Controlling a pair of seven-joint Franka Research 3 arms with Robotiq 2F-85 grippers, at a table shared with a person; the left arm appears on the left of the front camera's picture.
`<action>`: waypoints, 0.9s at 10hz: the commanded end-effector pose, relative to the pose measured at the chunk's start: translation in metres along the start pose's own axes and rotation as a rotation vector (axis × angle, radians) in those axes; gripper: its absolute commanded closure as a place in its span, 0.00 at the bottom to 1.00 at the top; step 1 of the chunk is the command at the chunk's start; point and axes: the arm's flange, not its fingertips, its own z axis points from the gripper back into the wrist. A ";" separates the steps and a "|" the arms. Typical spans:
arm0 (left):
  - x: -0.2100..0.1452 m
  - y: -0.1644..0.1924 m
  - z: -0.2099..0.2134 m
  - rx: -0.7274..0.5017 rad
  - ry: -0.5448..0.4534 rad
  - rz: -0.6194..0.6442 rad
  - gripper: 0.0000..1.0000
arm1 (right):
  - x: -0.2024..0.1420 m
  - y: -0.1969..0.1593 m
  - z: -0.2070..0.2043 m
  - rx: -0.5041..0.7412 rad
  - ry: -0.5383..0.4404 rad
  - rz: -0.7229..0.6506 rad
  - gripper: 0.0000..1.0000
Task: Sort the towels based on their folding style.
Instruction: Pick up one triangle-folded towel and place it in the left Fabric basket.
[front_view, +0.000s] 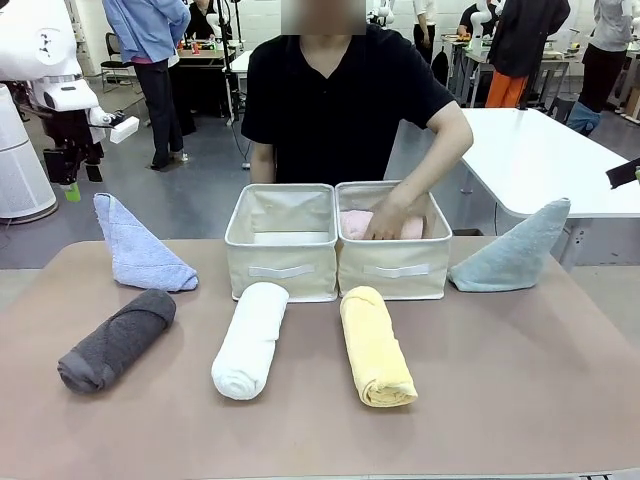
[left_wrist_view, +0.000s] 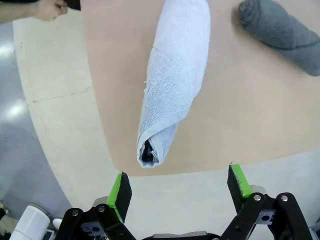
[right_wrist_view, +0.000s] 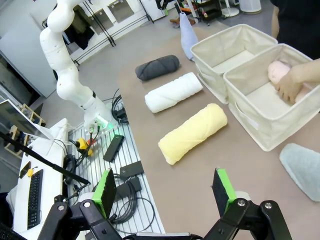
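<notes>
Brown tabletop (front_view: 500, 400), white roll (front_view: 250, 340) and yellow roll (front_view: 375, 345) lengthwise toward bins (front_view: 282, 262); left gripper (left_wrist_view: 179, 181) and right gripper (right_wrist_view: 164, 181) agape.

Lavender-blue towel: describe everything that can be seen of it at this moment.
The lavender-blue towel is soft, looped terry, folded into a pointed, cone-like shape. It is wide at the base and narrows to a tip, where the left wrist view shows a small dark hollow. It stands tip-up on the brown table near its far left edge, left of the left bin and behind the dark grey towel, touching neither. The open left gripper hangs clear of it.
</notes>
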 end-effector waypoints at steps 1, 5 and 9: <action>-0.005 0.028 0.001 -0.049 -0.034 -0.029 0.00 | 0.000 -0.001 0.000 0.008 -0.005 0.004 0.00; 0.007 0.049 -0.021 -0.104 -0.054 -0.045 0.00 | 0.000 -0.001 0.000 0.008 -0.005 0.004 0.00; 0.018 0.042 -0.043 -0.156 -0.053 -0.054 0.00 | 0.000 -0.001 0.000 0.008 -0.005 0.004 0.00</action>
